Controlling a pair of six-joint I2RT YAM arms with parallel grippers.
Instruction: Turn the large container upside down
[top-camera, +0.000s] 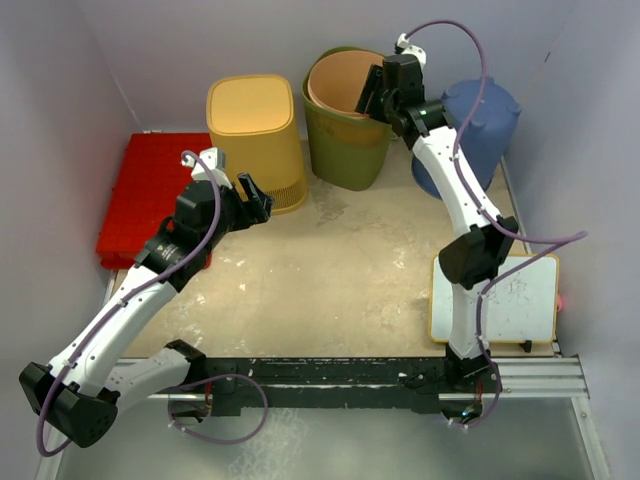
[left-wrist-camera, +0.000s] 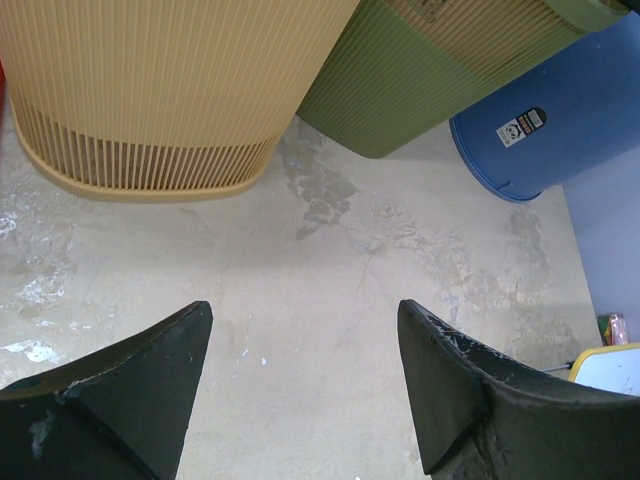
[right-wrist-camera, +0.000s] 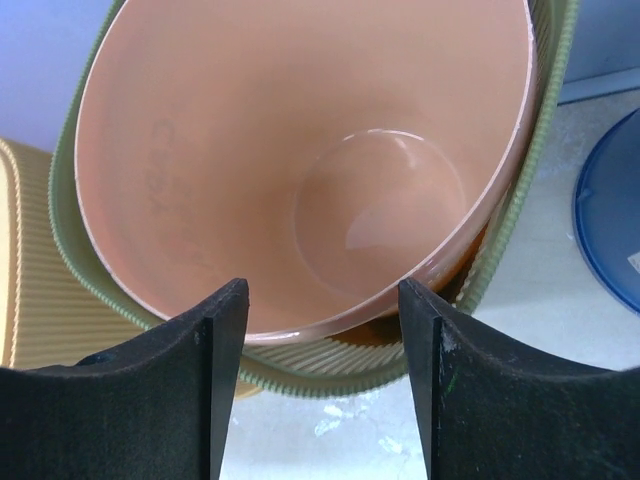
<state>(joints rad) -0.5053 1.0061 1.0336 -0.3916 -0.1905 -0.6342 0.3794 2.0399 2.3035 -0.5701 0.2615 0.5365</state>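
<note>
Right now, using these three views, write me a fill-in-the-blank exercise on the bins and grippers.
1. The green ribbed plastic bin stands with its opening facing ____.
2. The gripper at its rim belongs to the ____ arm.
3. Between the fingers of the open left gripper lies only bare ____.
4. The upside-down round plastic bin beside the green one is coloured ____.

Missing words: up; right; table; blue.

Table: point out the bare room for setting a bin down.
Free: the table centre, between yellow bin, green bin and whiteboard. Crowded: the back row, those bins and the blue bin close together; the red crate fills the left edge.
</note>
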